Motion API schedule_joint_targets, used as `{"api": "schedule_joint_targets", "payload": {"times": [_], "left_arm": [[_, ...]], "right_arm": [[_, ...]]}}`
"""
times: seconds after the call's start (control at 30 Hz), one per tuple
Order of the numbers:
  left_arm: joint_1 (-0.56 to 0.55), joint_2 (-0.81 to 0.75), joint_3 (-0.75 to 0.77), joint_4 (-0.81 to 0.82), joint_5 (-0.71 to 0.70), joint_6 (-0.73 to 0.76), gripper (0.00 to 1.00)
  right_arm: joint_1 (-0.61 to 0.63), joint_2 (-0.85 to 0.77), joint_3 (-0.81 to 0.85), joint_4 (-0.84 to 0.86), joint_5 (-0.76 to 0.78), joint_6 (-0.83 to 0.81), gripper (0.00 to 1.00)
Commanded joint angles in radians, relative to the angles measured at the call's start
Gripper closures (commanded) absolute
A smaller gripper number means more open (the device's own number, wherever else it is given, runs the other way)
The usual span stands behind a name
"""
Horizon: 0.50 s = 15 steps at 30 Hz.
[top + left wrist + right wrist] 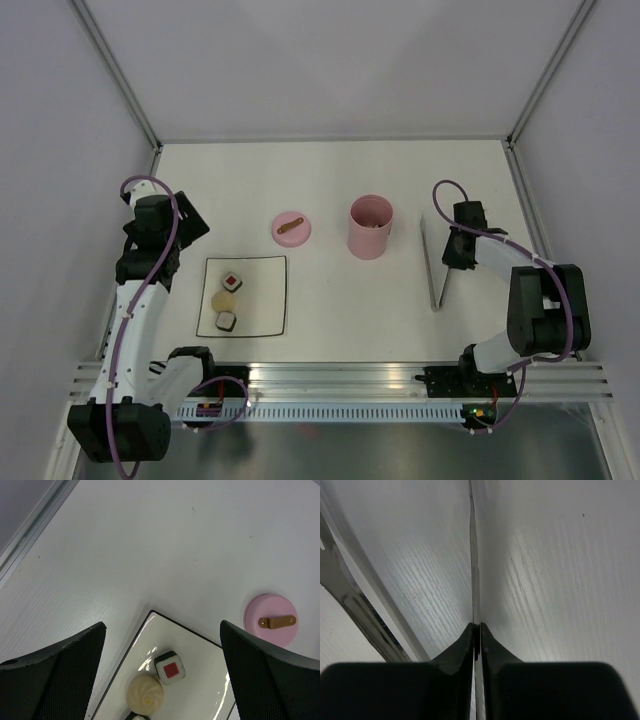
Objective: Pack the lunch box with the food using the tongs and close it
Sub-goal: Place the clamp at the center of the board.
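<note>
We see the pink lunch box (pixel 371 227) standing upright and uncovered near the middle of the white desk (pixel 330 180), with something pale inside that is too small for us to name. Its round pink lid (pixel 291 228), brown strip handle up, lies flat on the desk at 9 o'clock of the lunch box, apart from it. At 7 o'clock of the lid sits the white square plate (pixel 268 300), carrying three pieces down its left side: a red-centred roll (pixel 232 281), a beige ball (pixel 223 299) just below it, and a second roll (pixel 227 321) at 6 o'clock of the ball. The left end effector (pixel 190 222) hangs at 11 o'clock of the plate, its fingers (pixel 60 680) spread wide and holding nothing. At 3 o'clock of the lunch box lie the silver tongs (pixel 430 262), their joined end pointing to 6 o'clock and their arms spreading toward 12 o'clock. The right end effector (pixel 455 250) is drawn narrow, and in its wrist view we find its fingertips (pixel 469 635) pinched on either side of one thin tong arm, while the other arm runs along at 9 o'clock.
</note>
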Motion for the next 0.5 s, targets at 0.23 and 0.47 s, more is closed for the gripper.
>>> {"api": "schedule_joint_targets", "payload": {"times": [0.23,0.47], "left_arm": [[0.003,0.003,0.001,0.005,-0.009,0.012,0.0],[0.0,-0.006,0.001,0.007,0.002,0.01,0.0]], "right_arm": [[-0.002,-0.069,0.089,-0.001,-0.023,-0.04,0.16],[0.001,-0.251,-0.006,0.057,-0.165,-0.067,0.02]]}}
